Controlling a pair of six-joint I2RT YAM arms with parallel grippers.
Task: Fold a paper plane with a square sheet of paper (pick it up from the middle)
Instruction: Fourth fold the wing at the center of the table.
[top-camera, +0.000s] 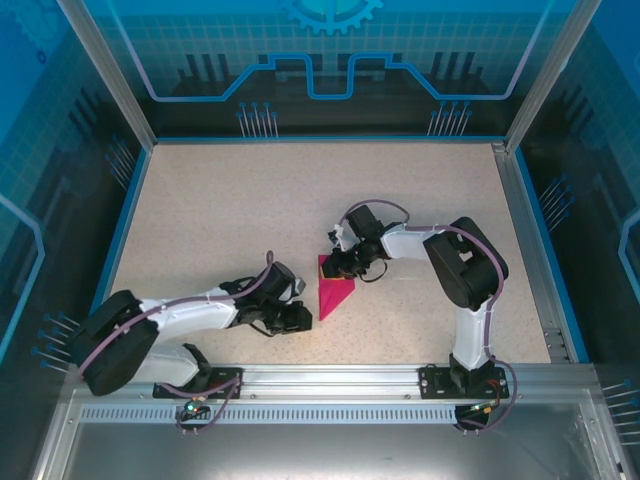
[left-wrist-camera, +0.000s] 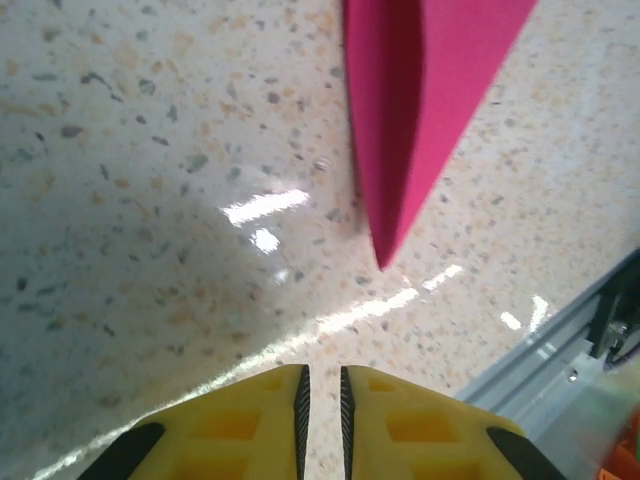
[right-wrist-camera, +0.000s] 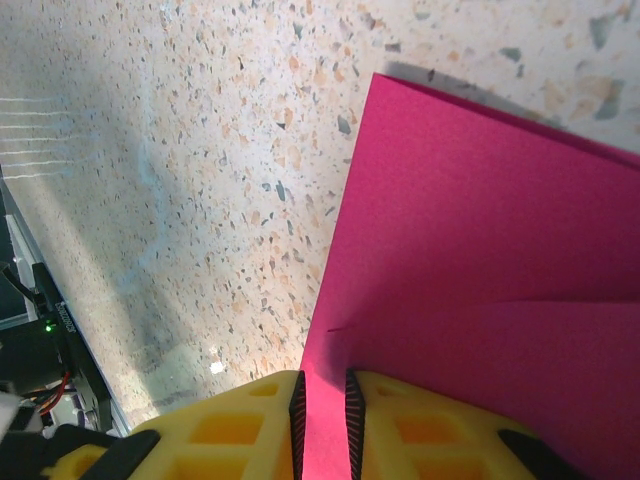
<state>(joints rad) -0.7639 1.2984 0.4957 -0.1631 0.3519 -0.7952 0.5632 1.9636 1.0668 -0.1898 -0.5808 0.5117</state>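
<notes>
Currently the thin magenta-pink folded paper sheet (top-camera: 333, 292) lies as a pointed triangle on the speckled beige table (top-camera: 250, 210), between the arms. The right gripper (right-wrist-camera: 320, 380) rests on its wide end. The left gripper (left-wrist-camera: 322, 375), jaws almost pressed together and empty, sits just short of the tip. A right-arm pull could drag the unpinned paper and skew its crease.

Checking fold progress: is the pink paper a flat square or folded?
Folded. The pink paper is a narrow pointed triangle from above, and the right wrist view shows one layer lying over another.
</notes>
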